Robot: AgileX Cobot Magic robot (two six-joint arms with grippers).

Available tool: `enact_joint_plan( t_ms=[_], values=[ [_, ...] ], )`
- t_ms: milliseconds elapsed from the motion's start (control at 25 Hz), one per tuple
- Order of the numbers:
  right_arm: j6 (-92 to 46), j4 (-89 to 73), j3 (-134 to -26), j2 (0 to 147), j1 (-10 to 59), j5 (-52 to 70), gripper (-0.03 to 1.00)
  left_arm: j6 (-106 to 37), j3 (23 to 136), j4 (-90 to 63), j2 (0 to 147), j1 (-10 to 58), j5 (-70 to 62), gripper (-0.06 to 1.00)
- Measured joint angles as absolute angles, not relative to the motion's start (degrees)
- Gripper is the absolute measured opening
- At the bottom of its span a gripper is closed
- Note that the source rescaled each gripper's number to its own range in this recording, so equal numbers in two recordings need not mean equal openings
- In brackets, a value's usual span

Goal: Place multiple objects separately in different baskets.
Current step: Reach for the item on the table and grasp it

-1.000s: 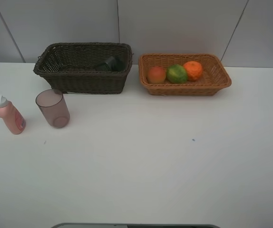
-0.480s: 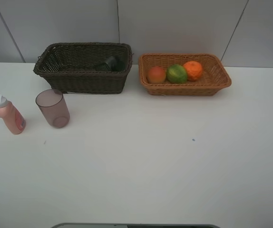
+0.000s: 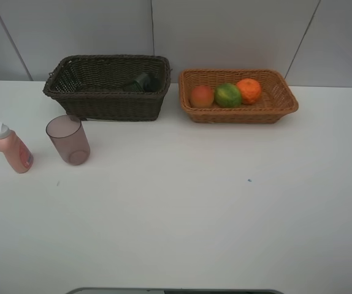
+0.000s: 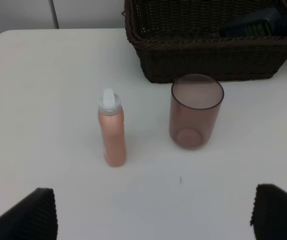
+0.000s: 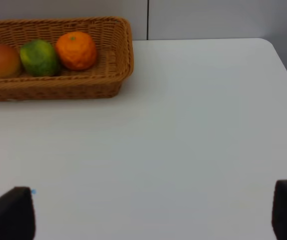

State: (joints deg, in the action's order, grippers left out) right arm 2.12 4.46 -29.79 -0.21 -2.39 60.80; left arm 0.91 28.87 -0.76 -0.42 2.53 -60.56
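The dark brown basket [image 3: 105,101] at the back left holds the dark green-labelled bottle [image 3: 140,81], lying down; the bottle also shows in the left wrist view [image 4: 261,22]. The orange-tan basket [image 3: 274,113] holds the red-yellow fruit [image 3: 202,96], green fruit [image 3: 228,94] and orange [image 3: 249,90]. The pink white-capped bottle [image 3: 13,149] and mauve cup [image 3: 68,139] stand upright on the table in front of the dark basket. My left gripper [image 4: 153,215] is open and empty, short of the pink bottle [image 4: 112,130] and cup [image 4: 196,110]. My right gripper [image 5: 148,212] is open and empty, well short of the tan basket [image 5: 118,75].
The white table [image 3: 194,214] ends at a wall behind the baskets. Its right edge and corner show in the right wrist view [image 5: 278,55]. Neither arm shows in the exterior high view.
Nothing has visibly moved.
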Motion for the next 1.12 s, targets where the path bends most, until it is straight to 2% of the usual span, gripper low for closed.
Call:
enact_joint_plan(
  t_ms=[320,680,1120],
  values=[
    [2.12,4.46,-29.79,-0.21,-2.39,60.80,1.00,0.91,29.38,-0.81,4.68,2.53,-59.96,0.99],
    [2.12,4.46,-29.79,-0.21,-2.39,60.80,1.00,0.91,35.44,-0.81,29.56,2.53,-56.40,0.99],
    [2.12,4.46,-29.79,-0.21,-2.39,60.80,1.00,0.91,52.59,0.00,57.27,2.53,-59.13,0.99]
  ],
)
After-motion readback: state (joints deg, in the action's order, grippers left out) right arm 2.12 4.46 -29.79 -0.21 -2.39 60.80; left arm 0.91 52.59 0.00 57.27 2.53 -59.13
